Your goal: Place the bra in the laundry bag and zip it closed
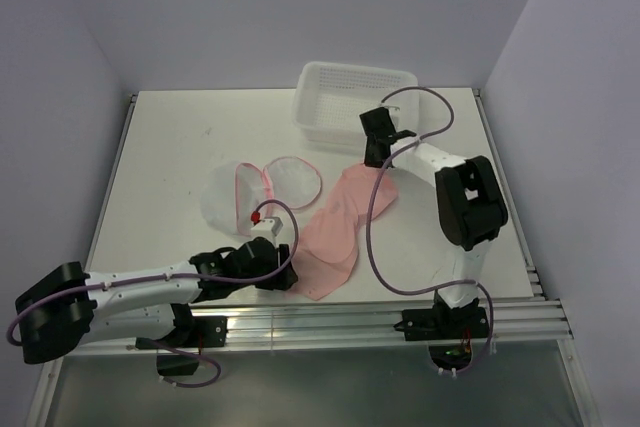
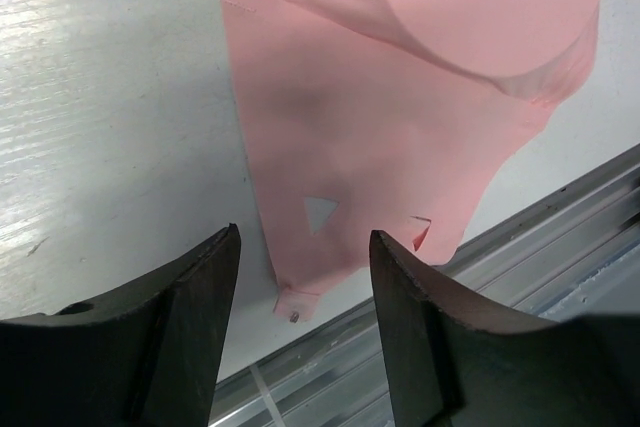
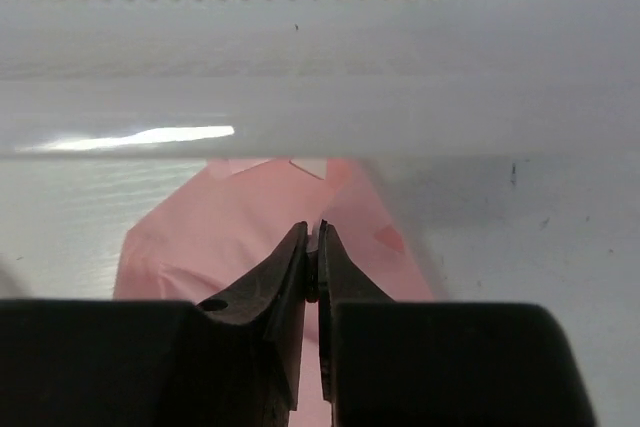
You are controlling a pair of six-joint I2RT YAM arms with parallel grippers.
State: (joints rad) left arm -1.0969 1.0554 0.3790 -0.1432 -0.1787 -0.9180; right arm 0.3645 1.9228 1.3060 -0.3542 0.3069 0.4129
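The light-pink bra [image 1: 335, 227] lies stretched on the white table from the basket's front down to the near edge. My right gripper [image 1: 378, 155] is shut on the bra's far end. In the right wrist view its jaws [image 3: 313, 237] pinch a thin bit of the pink fabric [image 3: 200, 237]. My left gripper [image 1: 283, 275] is open at the bra's near end. In the left wrist view its jaws [image 2: 303, 237] stand wide, just above the bra's tail [image 2: 400, 97] and its small hook tab [image 2: 293, 305]. The laundry bag [image 1: 262, 187] lies open in two halves left of the bra.
A white perforated basket [image 1: 355, 97] stands at the back, its wall filling the top of the right wrist view [image 3: 320, 47]. The metal rail at the table's near edge [image 2: 560, 237] runs just beyond the bra's tail. Purple cables loop off both arms.
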